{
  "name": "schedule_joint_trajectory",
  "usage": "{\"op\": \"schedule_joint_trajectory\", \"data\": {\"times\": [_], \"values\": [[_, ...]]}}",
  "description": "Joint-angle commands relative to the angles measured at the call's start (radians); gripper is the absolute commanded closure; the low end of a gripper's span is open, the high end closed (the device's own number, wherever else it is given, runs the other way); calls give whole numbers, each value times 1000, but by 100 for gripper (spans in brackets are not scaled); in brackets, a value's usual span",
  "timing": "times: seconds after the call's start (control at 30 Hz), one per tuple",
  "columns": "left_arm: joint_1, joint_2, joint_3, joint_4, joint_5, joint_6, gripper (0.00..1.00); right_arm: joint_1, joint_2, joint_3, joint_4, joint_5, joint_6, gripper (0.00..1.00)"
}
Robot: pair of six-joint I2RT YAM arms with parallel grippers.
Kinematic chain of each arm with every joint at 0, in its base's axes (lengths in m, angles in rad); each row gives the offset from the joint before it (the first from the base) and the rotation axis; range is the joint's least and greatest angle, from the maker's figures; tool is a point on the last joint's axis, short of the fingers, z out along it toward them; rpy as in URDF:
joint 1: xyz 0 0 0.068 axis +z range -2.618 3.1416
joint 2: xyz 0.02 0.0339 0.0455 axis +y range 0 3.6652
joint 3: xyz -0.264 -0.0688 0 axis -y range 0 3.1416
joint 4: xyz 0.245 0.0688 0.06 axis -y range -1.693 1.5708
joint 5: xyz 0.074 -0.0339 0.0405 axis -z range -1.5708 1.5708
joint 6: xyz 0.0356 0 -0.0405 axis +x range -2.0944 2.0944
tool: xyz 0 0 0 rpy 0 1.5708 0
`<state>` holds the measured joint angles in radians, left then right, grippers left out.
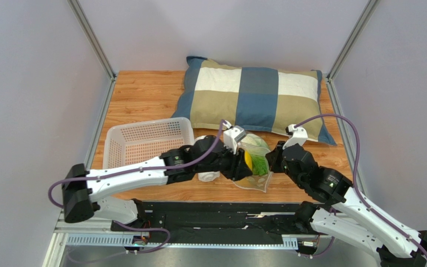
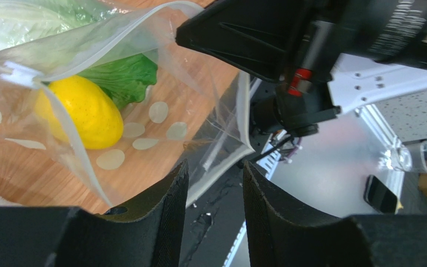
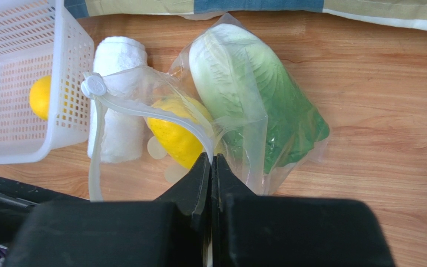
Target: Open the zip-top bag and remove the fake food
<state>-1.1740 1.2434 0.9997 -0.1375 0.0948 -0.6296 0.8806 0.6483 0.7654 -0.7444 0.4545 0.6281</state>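
Observation:
The zip-top bag (image 1: 259, 167) lies on the wood table in front of the pillow, and its mouth gapes open. In the right wrist view the bag (image 3: 238, 139) holds the green-and-white cabbage (image 3: 254, 94) and one yellow lemon (image 3: 177, 133). A second lemon (image 3: 40, 97) sits in the white basket. My right gripper (image 3: 211, 161) is shut on the bag's zip rim. My left gripper (image 2: 214, 172) is open and empty, just short of the bag's open edge (image 2: 221, 139). The lemon (image 2: 85, 111) and the cabbage leaf (image 2: 124, 75) show through the plastic.
A white mesh basket (image 1: 143, 142) stands left of the bag. A rolled white towel (image 3: 118, 94) lies between the basket and the bag. A checked pillow (image 1: 254, 97) lies behind them. Both arms crowd around the bag near the table's front edge.

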Motion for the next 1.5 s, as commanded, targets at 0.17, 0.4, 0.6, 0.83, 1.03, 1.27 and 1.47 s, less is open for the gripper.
{"op": "schedule_joint_trajectory", "data": {"times": [0.17,0.4,0.6,0.83,1.03,1.27,1.47], "values": [[-30,266,158,-16,-210,16,51,4,-7,57,68,-69,113,100],[-42,283,94,-10,-438,24,39,9,-21,61,77,-83,130,100],[-41,361,114,-74,-544,-25,18,12,-19,63,93,-94,130,100],[-33,448,134,-27,-645,-1,13,31,-24,60,100,-96,139,100],[-26,490,149,75,-592,33,20,41,-22,51,114,-97,139,100],[-23,467,128,196,-523,50,30,52,-27,46,120,-94,140,100],[49,479,122,230,-379,-33,26,64,-22,49,131,-94,139,100]]}}
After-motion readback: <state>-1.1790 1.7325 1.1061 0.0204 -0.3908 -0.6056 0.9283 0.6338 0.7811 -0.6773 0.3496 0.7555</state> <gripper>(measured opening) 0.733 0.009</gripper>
